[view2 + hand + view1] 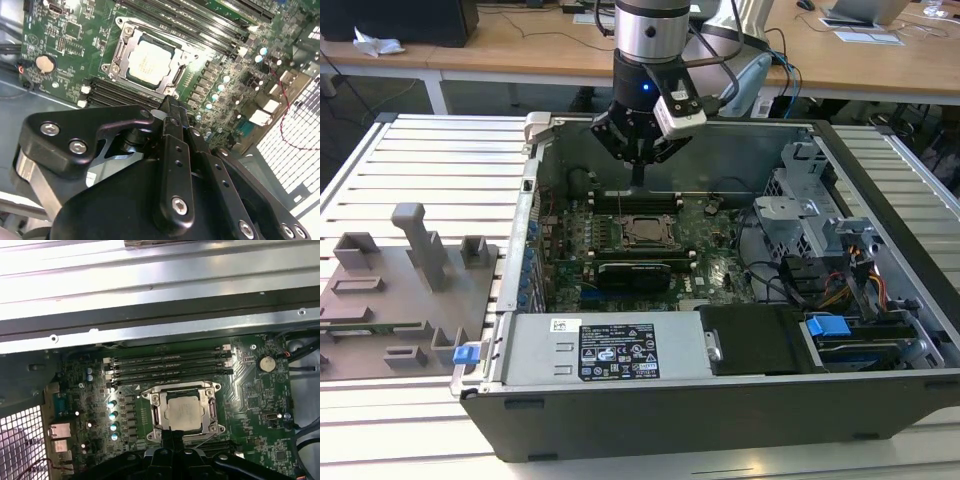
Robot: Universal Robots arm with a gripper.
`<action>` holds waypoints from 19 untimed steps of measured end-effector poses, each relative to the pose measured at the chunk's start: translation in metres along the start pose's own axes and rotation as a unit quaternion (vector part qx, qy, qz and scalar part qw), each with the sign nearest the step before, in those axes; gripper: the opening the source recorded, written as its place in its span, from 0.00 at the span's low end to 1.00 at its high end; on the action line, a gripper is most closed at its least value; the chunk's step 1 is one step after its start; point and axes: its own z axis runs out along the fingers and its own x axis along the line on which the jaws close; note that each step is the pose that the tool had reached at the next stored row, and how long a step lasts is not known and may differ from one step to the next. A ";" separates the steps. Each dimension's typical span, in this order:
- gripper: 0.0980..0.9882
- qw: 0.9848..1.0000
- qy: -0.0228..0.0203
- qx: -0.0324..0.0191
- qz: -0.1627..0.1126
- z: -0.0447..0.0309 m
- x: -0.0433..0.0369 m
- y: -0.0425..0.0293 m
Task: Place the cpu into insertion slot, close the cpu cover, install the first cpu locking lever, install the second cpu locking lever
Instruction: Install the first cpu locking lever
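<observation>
The cpu (184, 412) lies flat in the insertion slot (176, 388), mid-motherboard, inside the open computer case (880, 400). The cpu cover (158, 410) looks down, framing the chip on all sides. The locking levers are too thin to read, so I cannot tell whether they are latched.

The gripper (170, 101) hangs above the board beside the socket, over the memory slots (167, 365). Its fingers (176, 150) are pressed together and hold nothing.

Risks, as I judge them:
- The narrow closed tip could slide off a thin wire lever and hit the chip top or nearby board parts.
- An unhooked lever could spring up.
- If the cover is not fully flat, pressing a lever could bind it.

Both wrist views give socket detail, with the chip seated square and the frame around it. The second wrist view also shows the fingertips meeting. The exterior view adds the gripper's height over the board, the graphics card (632, 272) just beside the socket, and the slatted tabletop (420, 150) under the case.
</observation>
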 end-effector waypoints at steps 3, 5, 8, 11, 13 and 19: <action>0.01 1.000 0.000 0.000 -0.029 0.0000 0.0000 0.0000; 0.01 0.999 0.000 0.000 -0.048 0.0000 0.0000 0.0000; 0.01 0.997 0.000 0.000 -0.074 0.0000 0.0000 0.0000; 0.01 0.996 0.000 0.000 -0.091 0.0000 0.0000 0.0000; 0.01 0.995 0.000 0.000 -0.103 0.0000 0.0000 0.0000; 0.01 0.990 0.000 0.000 -0.142 0.0000 0.0000 0.0000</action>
